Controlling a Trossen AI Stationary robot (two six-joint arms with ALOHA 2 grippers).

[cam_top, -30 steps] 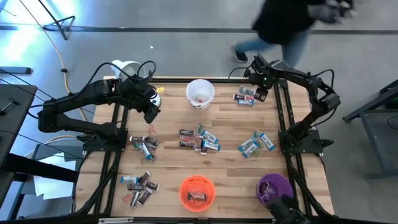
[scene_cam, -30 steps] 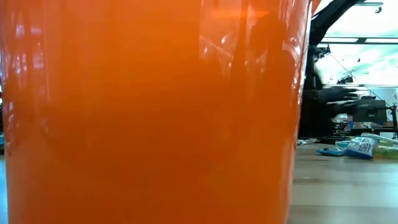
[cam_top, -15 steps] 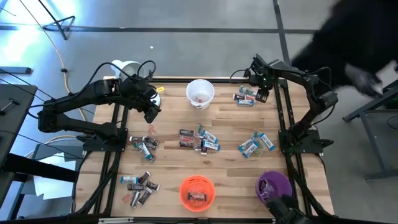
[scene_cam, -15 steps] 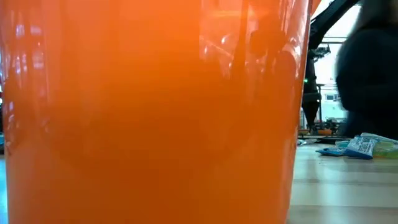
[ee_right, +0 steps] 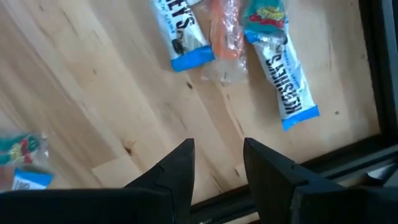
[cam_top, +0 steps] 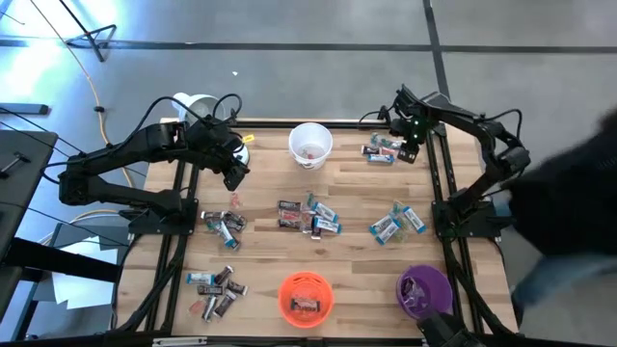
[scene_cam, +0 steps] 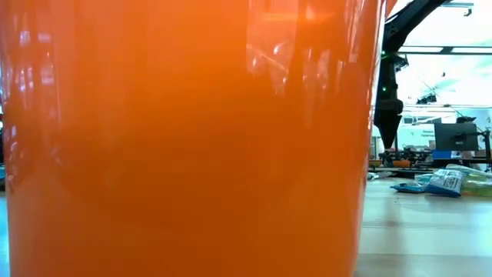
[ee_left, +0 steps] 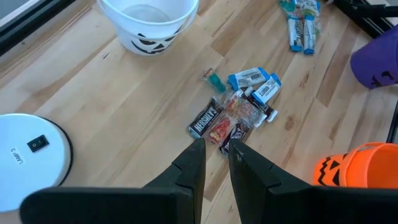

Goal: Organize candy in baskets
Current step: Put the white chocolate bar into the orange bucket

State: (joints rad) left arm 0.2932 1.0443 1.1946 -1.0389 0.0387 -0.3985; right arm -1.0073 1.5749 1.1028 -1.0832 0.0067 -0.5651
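Blue-silver wrapped candy bars (ee_right: 285,74) lie flat under the empty, parted right gripper (ee_right: 216,163); left gripper (ee_left: 216,163) narrow, empty; orange plastic basket (scene_cam: 184,138) blocks low view.

Three round baskets stand upright on the wooden table: a white basket (cam_top: 310,144) at the far edge, an orange basket (cam_top: 306,296) at the near edge, and a purple basket (cam_top: 425,291) at the near right corner. Each holds a few pieces. Wrapped candy lies loose in clusters: blue-silver bars (cam_top: 381,149) at the far right, a mixed centre heap (cam_top: 308,216), blue-silver pieces (cam_top: 396,223) to its right, dark bars (cam_top: 223,226) at left, and a near-left group (cam_top: 216,286).
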